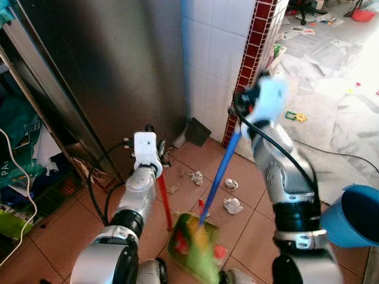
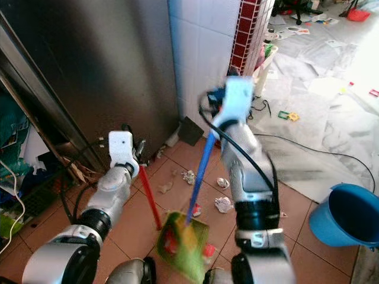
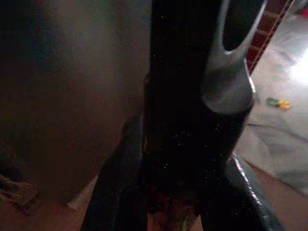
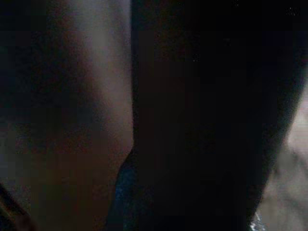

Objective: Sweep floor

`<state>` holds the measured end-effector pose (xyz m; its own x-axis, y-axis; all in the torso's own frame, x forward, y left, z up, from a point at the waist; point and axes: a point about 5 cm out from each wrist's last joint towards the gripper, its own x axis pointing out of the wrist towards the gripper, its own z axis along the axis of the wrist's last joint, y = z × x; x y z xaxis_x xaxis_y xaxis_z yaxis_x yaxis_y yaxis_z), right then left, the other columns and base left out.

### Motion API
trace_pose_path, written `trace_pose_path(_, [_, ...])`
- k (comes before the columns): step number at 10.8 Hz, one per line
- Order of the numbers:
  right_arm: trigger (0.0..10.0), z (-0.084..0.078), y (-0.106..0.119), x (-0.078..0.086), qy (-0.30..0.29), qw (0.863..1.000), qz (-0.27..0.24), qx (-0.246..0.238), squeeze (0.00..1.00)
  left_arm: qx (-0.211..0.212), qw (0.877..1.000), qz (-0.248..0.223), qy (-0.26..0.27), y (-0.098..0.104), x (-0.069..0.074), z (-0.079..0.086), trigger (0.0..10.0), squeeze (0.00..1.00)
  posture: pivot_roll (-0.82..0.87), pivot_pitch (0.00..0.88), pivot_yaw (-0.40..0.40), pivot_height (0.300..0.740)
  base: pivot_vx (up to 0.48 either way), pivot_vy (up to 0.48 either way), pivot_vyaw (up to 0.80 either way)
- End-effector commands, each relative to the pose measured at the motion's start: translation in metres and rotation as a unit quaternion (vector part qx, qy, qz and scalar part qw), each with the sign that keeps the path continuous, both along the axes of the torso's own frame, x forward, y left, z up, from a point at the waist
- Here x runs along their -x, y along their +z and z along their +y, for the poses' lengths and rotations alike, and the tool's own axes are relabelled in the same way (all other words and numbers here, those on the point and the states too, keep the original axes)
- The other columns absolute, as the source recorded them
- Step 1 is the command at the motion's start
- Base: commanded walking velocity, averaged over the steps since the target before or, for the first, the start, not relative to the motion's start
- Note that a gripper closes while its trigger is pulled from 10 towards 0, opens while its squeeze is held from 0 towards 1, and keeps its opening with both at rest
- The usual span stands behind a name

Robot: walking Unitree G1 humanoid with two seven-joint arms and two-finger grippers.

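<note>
Broom (image 1: 220,174) with blue handle slants down to green bristles on the tiled floor (image 1: 249,236), right pincer (image 1: 240,109) gripping its top. Left pincer (image 1: 159,160) clamps the red dustpan handle (image 1: 164,201). Crumpled paper (image 1: 233,205) lies just beside the broom. Blue bucket (image 1: 355,216) at right.

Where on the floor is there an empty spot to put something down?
Bare tiles lie left of the red stick, toward the steel cabinet. Between the blue broom handle and the white tiled wall lie a few pieces of crumpled paper. The blue bucket takes the right edge.
</note>
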<state>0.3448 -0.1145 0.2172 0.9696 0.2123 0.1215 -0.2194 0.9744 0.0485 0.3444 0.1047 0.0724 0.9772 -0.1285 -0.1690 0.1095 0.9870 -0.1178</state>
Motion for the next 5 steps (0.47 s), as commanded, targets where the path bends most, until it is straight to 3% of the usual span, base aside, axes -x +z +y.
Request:
trace_pose_path(1, [10.0,0.007,0.035,0.004,0.016,0.996,-0.082,0.007,0.0,0.024,0.999,-0.022,-0.008,0.013,-0.005,-0.001,10.0,0.0,-0.09,0.067,0.017,0.74,0.0,0.0,0.0])
trace_pose_path(3, [10.0,0.005,0.043,0.012,0.005,0.991,-0.13,0.015,0.0,0.031,0.998,-0.05,0.013,0.02,0.003,0.021,10.0,0.0,-0.07,0.044,0.034,0.74,0.0,0.0,0.0])
trace_pose_path(5, [10.0,-0.005,0.048,0.014,-0.016,0.985,-0.164,0.049,0.0,0.039,0.997,-0.068,0.029,0.025,0.018,0.029,10.0,0.0,-0.05,0.027,0.03,0.74,0.0,0.0,0.0])
